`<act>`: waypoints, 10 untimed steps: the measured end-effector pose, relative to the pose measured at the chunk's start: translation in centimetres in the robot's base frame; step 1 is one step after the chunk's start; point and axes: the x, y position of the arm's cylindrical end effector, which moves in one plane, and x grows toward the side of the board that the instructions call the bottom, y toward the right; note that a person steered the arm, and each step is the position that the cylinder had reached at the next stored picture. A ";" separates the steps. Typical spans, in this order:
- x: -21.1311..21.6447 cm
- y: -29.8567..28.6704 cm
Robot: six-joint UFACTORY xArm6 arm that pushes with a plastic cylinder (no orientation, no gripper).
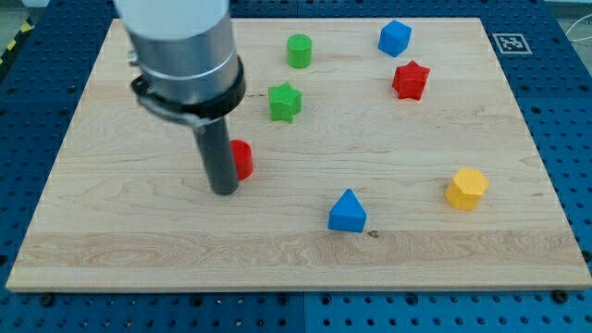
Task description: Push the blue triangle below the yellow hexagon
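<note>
Our tip (225,191), a bare rod with nothing to pinch, sits beside the red block (241,159); we should circle left of the blue triangle (347,212) and shove it right, ending under the yellow hexagon (466,189).

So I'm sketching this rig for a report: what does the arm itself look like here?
A wide, light grey cylinder comes in from the view's top, ringed at its base by a black clamp-like collar. Below that hangs a straight, dark grey rod, ending in my tip. No cables or markings show.

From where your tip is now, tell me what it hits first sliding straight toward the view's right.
My tip already sits against the red block, so it meets that first, though exact contact is unclear.
</note>
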 end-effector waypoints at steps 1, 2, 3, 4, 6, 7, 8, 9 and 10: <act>-1.3 5.8; -0.8 10.6; 2.5 10.5; 5.8 6.6; 6.0 10.1; 5.4 15.0; 5.2 20.2; 5.2 24.2; 7.0 24.5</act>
